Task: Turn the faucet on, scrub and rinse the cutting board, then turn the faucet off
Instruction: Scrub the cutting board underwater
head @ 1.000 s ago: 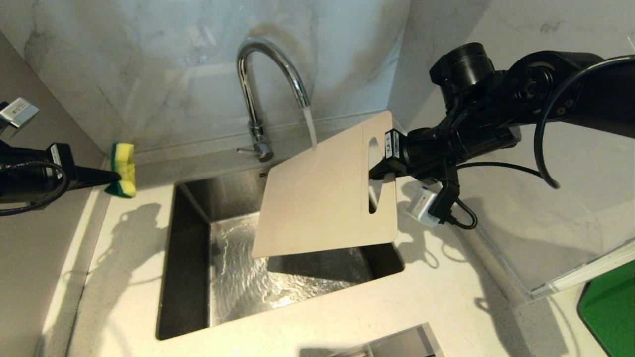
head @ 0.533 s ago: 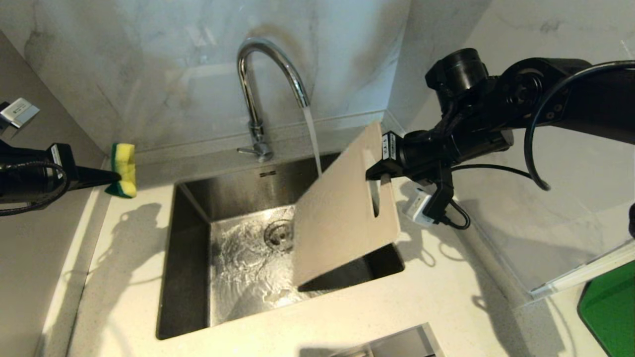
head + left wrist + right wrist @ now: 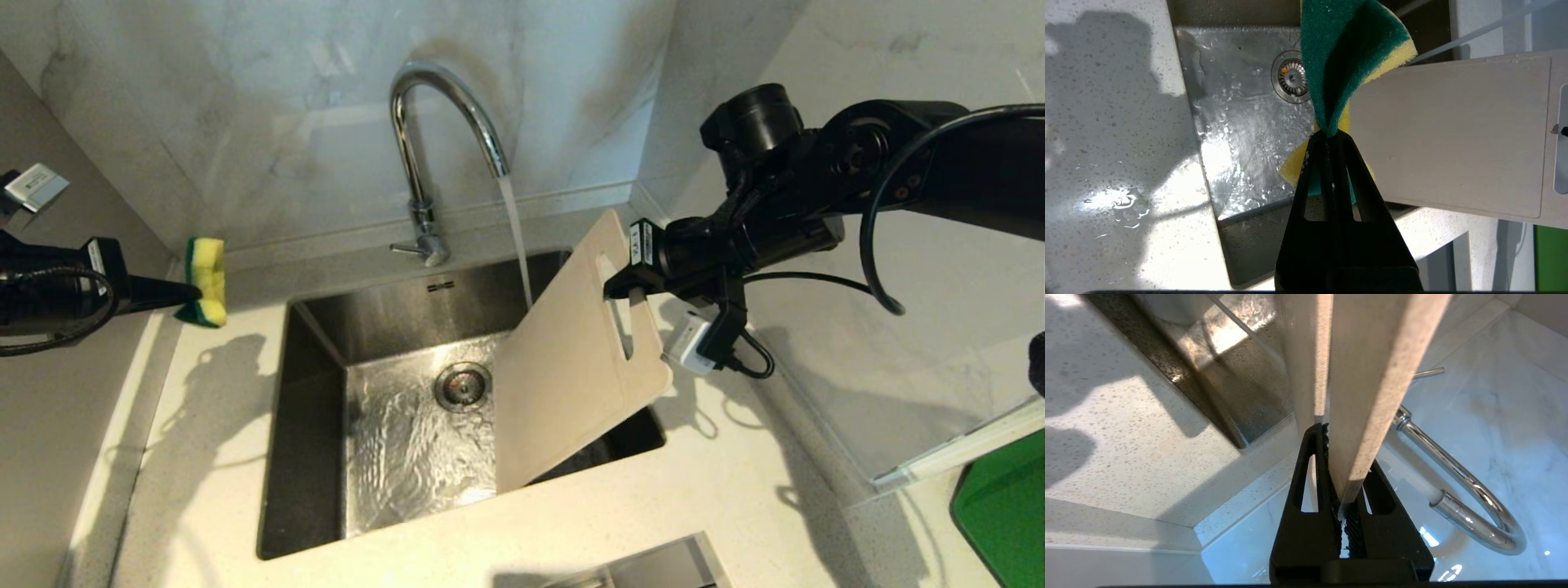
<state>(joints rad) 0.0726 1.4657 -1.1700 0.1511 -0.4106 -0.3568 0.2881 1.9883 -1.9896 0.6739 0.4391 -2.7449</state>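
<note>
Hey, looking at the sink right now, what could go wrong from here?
1. The right end effector pinches the tilted cutting board only at its handle end; a wet board might slip or swing into the sink.
2. The faucet is running and the stream passes close to the board's edge, so water may splash onto the counter.
3. The left end effector holds the sponge by a thin squeezed part, so scrubbing could pull it loose.
</note>
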